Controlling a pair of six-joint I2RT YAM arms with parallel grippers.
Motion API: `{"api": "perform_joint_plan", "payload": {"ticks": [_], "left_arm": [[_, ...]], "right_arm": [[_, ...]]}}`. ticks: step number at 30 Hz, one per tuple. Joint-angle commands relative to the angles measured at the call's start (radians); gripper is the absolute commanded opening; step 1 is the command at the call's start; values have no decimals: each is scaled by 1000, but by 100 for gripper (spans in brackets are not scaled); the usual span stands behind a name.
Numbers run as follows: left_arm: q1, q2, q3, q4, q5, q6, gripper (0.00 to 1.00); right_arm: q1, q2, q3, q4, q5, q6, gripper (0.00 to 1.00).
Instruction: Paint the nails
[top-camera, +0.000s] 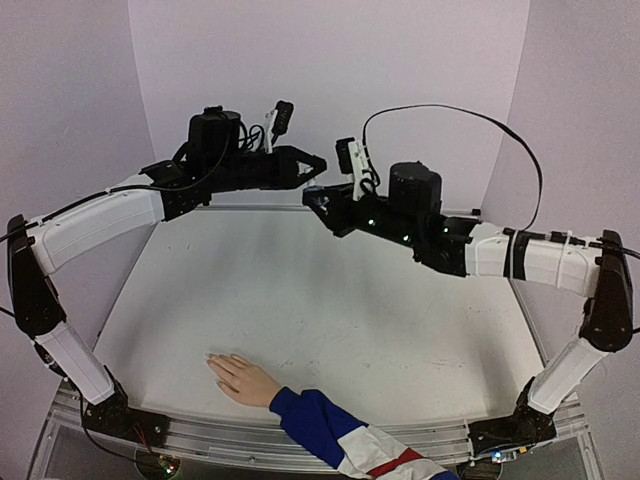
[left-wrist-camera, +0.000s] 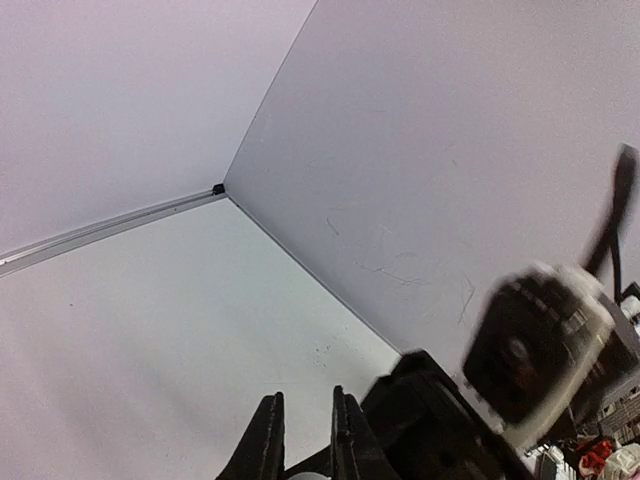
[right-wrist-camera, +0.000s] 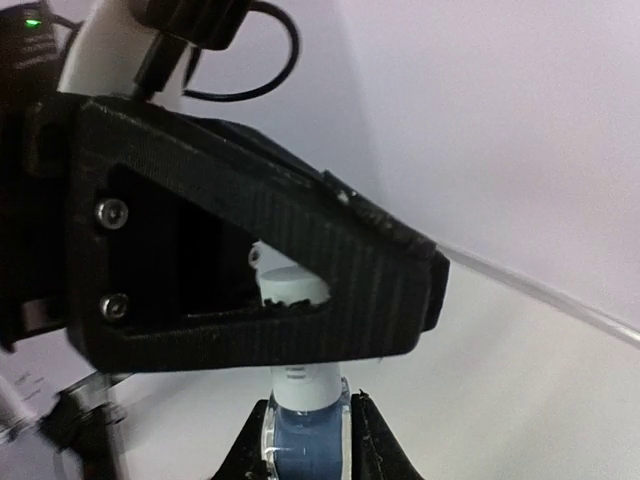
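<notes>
Blue bottle (right-wrist-camera: 300, 452) in right gripper (right-wrist-camera: 305, 435); left gripper (left-wrist-camera: 305, 440) clamps, hides cap (right-wrist-camera: 292, 288).

The white surface (top-camera: 330, 300) shows faint scratches. A pale hand (top-camera: 240, 378) with a blue, white and red sleeve (top-camera: 350, 440) lies flat on it near the front edge.

Matt white table (top-camera: 330, 300), cloth sleeve (top-camera: 330, 432), glossy blue bottle (right-wrist-camera: 300, 445)
</notes>
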Motion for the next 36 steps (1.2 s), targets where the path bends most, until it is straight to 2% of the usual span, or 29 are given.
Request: {"api": "perform_joint_plan", "payload": {"ticks": [1,6,8,11,14,16,18,21,23,26,28,36], "left_arm": [[-56,23,93,-189,-112,-51,0],[-54,54,133,-198,-30,-66,0],[-54,45,131,-198,-23,-54,5],[-52,17,119,-196,-13,-25,22],[-45,-19,99,-195,18,-2,50],[-35,-47,83,-185,48,14,65],[-18,-74,59,-159,96,21,75],[6,-103,14,-86,208,0,82],[12,-113,-5,-49,251,-7,84],[13,-115,-12,-34,272,-7,84],[13,-107,-8,-21,301,-10,80],[-9,-50,56,8,429,-7,53]], "right_arm": [[100,-82,-68,209,1044,-220,0],[103,-44,-31,240,702,-234,0],[100,-30,-26,231,566,-234,0],[70,-44,-42,222,367,-211,0],[23,-73,-69,212,186,-159,0],[-32,-94,-94,213,58,-99,0],[-101,-103,-111,223,-116,-25,0],[-168,-78,-96,232,-397,45,0],[-181,-52,-72,238,-600,71,0],[-181,5,-23,283,-817,146,0],[-180,48,2,354,-911,235,0],[-170,79,15,428,-941,310,0]]}}
